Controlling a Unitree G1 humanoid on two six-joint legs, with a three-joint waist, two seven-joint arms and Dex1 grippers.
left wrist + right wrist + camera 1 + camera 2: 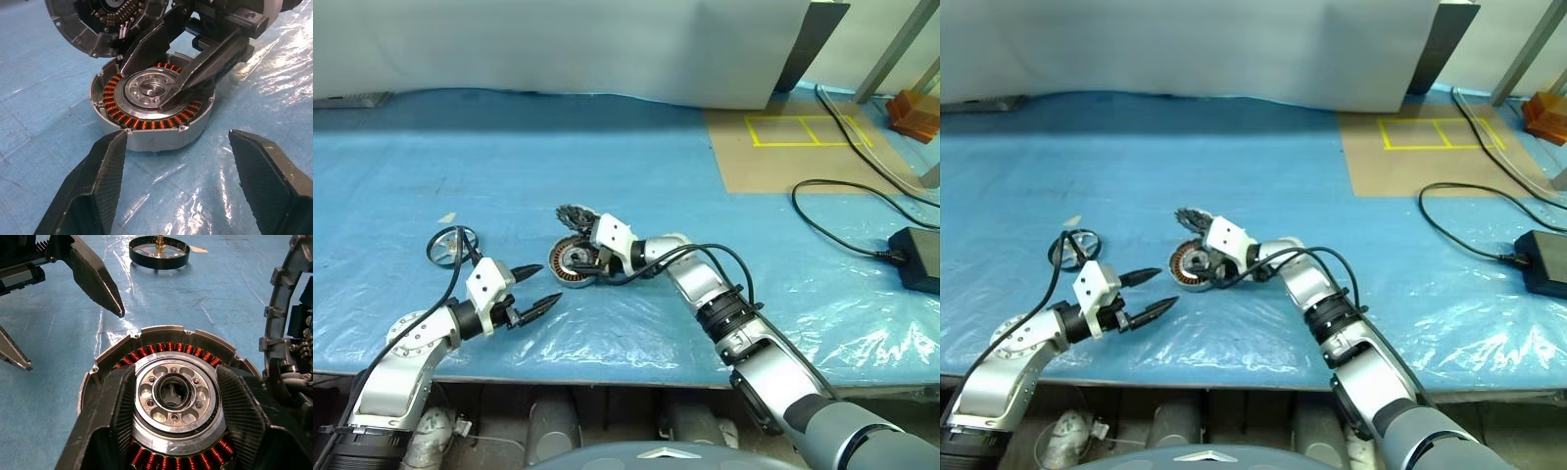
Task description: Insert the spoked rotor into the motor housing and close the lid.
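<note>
Right gripper [171, 431] over the silver, copper-wound motor housing [576, 262] at frame centre.
Its fingers straddle the housing's hub, parted; left gripper [536, 289], lower left, gapes empty.

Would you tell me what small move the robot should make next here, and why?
Probably lift the right gripper up off the motor housing. Its open fingers straddle the hub above the copper windings, blocking the opening, while the spoked rotor lies on the blue sheet apart from the housing and the left gripper hangs open and empty.
</note>
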